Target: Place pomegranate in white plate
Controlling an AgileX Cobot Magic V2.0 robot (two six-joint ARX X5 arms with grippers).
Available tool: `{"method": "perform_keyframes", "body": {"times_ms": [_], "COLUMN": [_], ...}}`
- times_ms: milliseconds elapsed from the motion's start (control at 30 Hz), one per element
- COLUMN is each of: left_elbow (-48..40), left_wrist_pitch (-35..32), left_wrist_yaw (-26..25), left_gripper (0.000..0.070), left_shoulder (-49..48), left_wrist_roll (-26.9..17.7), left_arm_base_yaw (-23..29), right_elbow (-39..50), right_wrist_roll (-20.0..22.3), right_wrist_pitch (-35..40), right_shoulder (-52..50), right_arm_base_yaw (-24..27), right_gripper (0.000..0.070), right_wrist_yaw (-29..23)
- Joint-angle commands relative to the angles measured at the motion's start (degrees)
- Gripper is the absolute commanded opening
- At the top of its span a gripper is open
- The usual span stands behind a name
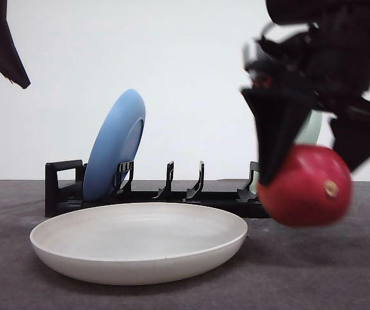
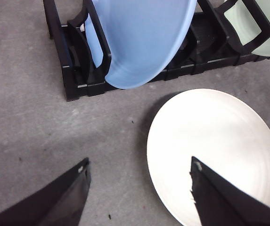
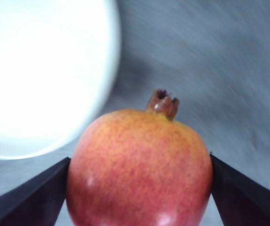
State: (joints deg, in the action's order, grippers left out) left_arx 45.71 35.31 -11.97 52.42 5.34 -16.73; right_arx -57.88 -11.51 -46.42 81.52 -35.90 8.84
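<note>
Right tool point(image 1: 310, 161) is seen raised above the table point(image 1: 314, 271), its two dark fingers point(image 1: 276, 129) closed against opposite sides of the pomegranate point(image 1: 305, 186). In the right wrist view the pomegranate point(image 3: 139, 169) is pinched between the fingers point(image 3: 26, 197), with the stem nub pointed away from the wrist. The fruit is held clear of the table surface; a gap is visible beneath it in the front view. Motion blur is noted on the table in the right wrist view.

The white plate point(image 1: 139, 244) is recorded flat on the table, to the left of the right tool and lower than the held fruit. No contact between fruit and plate is observed. In the right wrist view the plate point(image 3: 36, 75) appears overexposed, beyond the fruit and off to one side.

Left tool point(image 2: 139, 188) is seen with its fingers point(image 2: 54, 202) spread wide apart and nothing between them. The white plate point(image 2: 215, 150) lies partly under one finger; bare table point(image 2: 31, 132) is under the other.

Behind the white plate, a black dish rack point(image 1: 62, 187) is noted, with a blue plate point(image 1: 115, 145) standing tilted in its left slots. A pale green plate point(image 1: 310, 129) is partly hidden behind the right tool.
</note>
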Motion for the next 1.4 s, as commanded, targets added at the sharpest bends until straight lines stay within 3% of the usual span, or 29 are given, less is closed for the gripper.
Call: {"method": "perform_keyframes", "body": {"times_ms": [0,400,833,1233,1367], "left_elbow": [0.72,0.72,0.72,0.72,0.72], "left_wrist_pitch": [-0.63,-0.61,-0.62,-0.72,-0.72], "left_wrist_yaw": [-0.11,-0.11,-0.11,-0.11,-0.11], "left_gripper": [0.0393,0.0393,0.0393,0.0393,0.0393], "left_shoulder": [0.37,0.37,0.37,0.37,0.37], "left_wrist_roll": [-0.79,-0.79,-0.7,-0.51,-0.13], "left_arm_base_yaw": [-0.11,-0.11,-0.11,-0.11,-0.11], "right_elbow": [-2.21,-6.74,-6.74,-6.74,-6.74], "right_wrist_roll": [3.62,5.93,5.96,5.97,5.8], "right_wrist_pitch": [0.38,14.05,23.29,23.73,23.9], "right_shoulder": [0.99,8.92,17.49,18.29,18.29], "right_arm_base_yaw": [-1.59,-10.25,-13.09,-13.1,-13.09], "right_gripper": [0.0477,0.0478,0.0481,0.0584,0.0669], "right_wrist_yaw": [0.15,1.87,1.21,1.16,1.2]}}
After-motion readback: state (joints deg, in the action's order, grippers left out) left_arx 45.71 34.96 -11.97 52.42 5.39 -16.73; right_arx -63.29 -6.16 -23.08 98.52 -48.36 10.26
